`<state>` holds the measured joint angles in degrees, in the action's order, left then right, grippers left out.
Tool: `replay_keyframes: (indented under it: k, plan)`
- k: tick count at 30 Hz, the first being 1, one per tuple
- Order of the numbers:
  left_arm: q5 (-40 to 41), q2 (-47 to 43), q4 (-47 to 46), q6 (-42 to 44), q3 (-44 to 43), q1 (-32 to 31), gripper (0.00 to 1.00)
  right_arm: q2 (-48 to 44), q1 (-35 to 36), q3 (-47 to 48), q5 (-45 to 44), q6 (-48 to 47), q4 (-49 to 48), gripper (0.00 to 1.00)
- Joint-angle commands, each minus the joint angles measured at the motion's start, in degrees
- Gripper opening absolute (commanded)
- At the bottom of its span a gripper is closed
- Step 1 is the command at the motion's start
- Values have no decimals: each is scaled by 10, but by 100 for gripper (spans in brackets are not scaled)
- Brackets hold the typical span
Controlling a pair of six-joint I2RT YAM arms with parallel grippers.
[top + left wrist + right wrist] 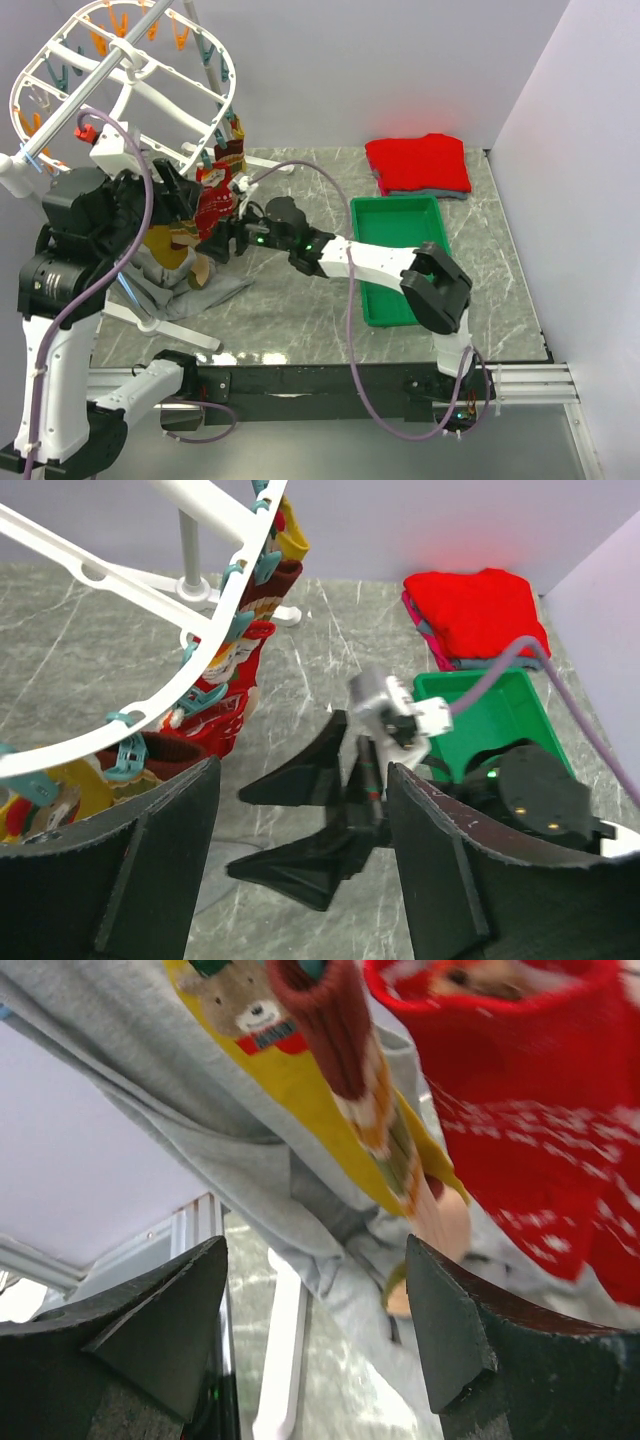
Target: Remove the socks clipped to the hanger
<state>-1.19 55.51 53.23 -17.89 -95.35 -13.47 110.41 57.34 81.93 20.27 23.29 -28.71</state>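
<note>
- Socks [212,205]: I see several clipped to hanger [222,90], table's [300,310] far-left corner; removal not yet done
- Left gripper [300,780]: fingers apart, holding nothing
- Right gripper [315,1260]: fingers apart, empty, facing socks

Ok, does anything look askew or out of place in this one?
Yes: the hanger looks steeply tilted rather than level, so the socks bunch at its low edge. A grey cloth lies crumpled on the table beneath them.
</note>
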Motion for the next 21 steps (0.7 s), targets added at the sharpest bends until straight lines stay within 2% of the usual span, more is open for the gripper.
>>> replay_keyframes:
  k: [1, 10, 21]
  plan:
    - [10, -17, -2, 1, 11, -3, 72, 42, 21, 70, -31, -7, -48, 78]
    - [38, -36, 19, 9, 13, -2, 73, 135, 23, 180, -71, -36, 13, 77]
    - [-5, -28, -20, 2, 7, -2, 74, 135, 22, 124, -85, -69, 15, 77]
